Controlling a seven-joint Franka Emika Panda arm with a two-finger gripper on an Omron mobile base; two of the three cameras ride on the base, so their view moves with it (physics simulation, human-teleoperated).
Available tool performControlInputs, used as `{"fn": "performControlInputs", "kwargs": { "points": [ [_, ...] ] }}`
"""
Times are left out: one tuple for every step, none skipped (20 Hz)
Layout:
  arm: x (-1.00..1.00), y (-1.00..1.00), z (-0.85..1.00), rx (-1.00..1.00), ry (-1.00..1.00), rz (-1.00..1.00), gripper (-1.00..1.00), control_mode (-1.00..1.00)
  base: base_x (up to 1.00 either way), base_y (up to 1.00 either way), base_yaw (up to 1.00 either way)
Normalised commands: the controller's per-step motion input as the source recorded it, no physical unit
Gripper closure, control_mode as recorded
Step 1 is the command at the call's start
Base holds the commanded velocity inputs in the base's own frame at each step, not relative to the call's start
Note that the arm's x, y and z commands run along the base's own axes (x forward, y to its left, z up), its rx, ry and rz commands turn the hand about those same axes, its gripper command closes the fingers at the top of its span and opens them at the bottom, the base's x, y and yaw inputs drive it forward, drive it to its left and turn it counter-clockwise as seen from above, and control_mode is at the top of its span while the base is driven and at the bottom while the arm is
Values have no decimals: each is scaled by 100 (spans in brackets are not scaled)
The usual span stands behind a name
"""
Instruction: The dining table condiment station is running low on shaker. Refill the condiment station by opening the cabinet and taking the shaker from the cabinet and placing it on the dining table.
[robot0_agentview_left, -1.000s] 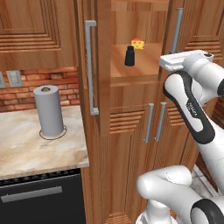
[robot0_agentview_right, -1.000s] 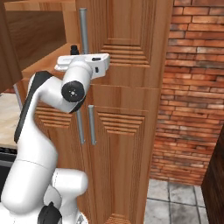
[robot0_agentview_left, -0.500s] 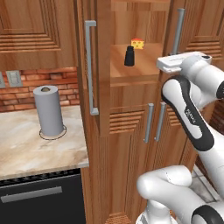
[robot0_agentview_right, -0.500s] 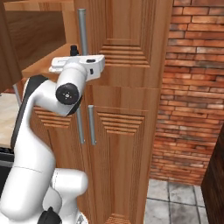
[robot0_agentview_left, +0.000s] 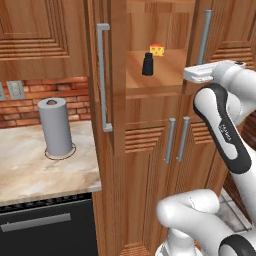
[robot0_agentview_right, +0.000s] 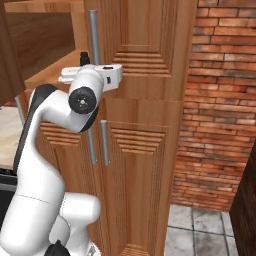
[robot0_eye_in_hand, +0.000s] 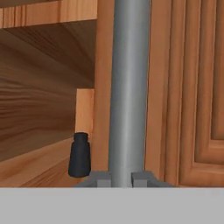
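The small black shaker (robot0_agentview_left: 147, 64) stands on the open shelf of the cabinet (robot0_agentview_left: 150, 150), just left of a yellow cheese wedge (robot0_agentview_left: 157, 50). It also shows behind my arm (robot0_agentview_right: 84, 58) and left of the bar (robot0_eye_in_hand: 80, 155). The cabinet's left upper door hangs open with its long grey handle (robot0_agentview_left: 103, 75) toward me. The right upper door is slightly ajar. My gripper (robot0_eye_in_hand: 121, 178) is shut on that door's vertical grey handle (robot0_eye_in_hand: 129, 87), one tip on each side of the bar. My white hand (robot0_agentview_left: 200, 73) sits level with the shelf. The dining table is out of view.
A grey paper towel roll (robot0_agentview_left: 56, 127) stands on the marbled counter (robot0_agentview_left: 30, 180) to the left, above a black appliance front (robot0_agentview_left: 45, 225). Lower louvered doors with short handles (robot0_agentview_left: 176, 140) sit under the shelf. A brick wall (robot0_agentview_right: 220, 100) rises on the right.
My hand swayed a little to the left at the right door's handle and came back. The right upper door has opened a little; the shaker and cheese have not moved.
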Motion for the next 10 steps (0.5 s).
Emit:
{"fn": "performControlInputs", "kwargs": {
  "points": [
    [0, 0, -18, 0, 4, 0, 100, -100, 0, 0, 0],
    [-18, 0, -7, 0, 0, 0, 100, -100, 0, 0, 0],
    [-41, 0, 0, 0, 0, 0, 100, -100, 0, 0, 0],
    [-44, 0, 0, 0, 0, 0, 100, -100, 0, 0, 0],
    [-60, 0, 0, 0, -5, 0, 100, -100, 0, 0, 0],
    [-61, 0, 0, 0, -6, 0, 100, -100, 0, 0, 0],
    [-71, 0, 0, 0, -7, 0, 100, -100, 0, 0, 0],
    [-77, 0, 1, 0, -9, 0, 100, -100, 0, 0, 0],
    [-84, 0, 0, 0, -9, 0, 100, -100, 0, 0, 0],
    [-100, 0, 0, 0, -15, 0, 100, -100, 0, 0, 0]
  ]
}}
